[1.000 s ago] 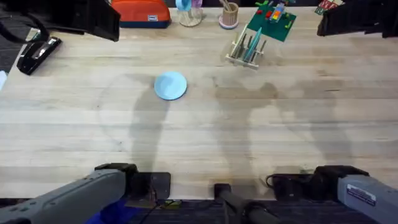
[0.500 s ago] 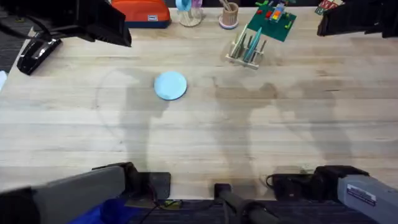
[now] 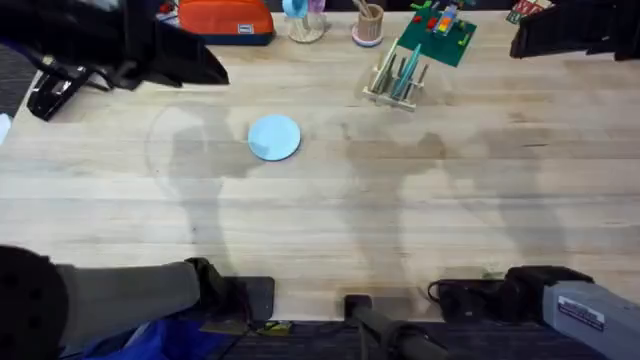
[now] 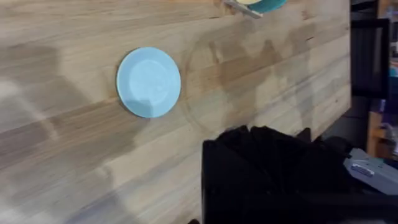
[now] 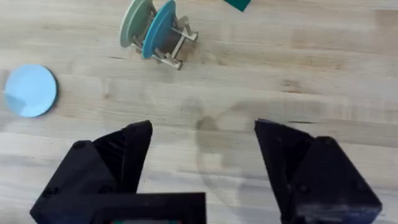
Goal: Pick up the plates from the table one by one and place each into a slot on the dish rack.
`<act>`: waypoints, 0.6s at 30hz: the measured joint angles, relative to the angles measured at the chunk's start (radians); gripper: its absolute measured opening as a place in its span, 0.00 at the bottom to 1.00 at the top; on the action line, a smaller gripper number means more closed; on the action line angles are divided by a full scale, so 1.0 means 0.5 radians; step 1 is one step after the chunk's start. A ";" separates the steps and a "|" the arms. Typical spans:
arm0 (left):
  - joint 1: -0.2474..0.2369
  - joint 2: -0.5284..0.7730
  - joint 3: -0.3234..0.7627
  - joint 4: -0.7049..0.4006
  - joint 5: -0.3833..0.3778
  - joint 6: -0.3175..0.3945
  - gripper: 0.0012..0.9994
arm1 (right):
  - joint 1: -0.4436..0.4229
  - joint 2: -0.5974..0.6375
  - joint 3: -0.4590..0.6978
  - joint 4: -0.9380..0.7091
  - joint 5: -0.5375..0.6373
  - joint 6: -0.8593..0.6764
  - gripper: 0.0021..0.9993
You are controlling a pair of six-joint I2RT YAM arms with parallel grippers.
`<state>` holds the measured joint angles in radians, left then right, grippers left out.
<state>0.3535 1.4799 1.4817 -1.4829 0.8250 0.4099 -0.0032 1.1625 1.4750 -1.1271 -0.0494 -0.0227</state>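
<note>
The table (image 3: 330,215) carries one flat plate (image 3: 274,137), well apart from the rack (image 3: 397,77). The left arm has lowered and advanced toward it, fingers indiscernible. Right gripper (image 5: 202,165) wide open, idle

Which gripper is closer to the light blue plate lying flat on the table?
Left. The left gripper hangs just up-left of the plate; the right gripper is far across the table.

overhead: high, looking forward | both wrists: raised, facing down | shared: plate (image 3: 274,137)
</note>
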 joint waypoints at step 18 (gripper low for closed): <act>0.024 0.305 -0.545 0.453 0.341 0.052 0.04 | 0.000 0.000 0.000 0.000 -0.001 0.000 1.00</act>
<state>0.3653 1.6324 1.2095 -1.2567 0.9955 0.4358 -0.0032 1.1625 1.4750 -1.1271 -0.0498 -0.0227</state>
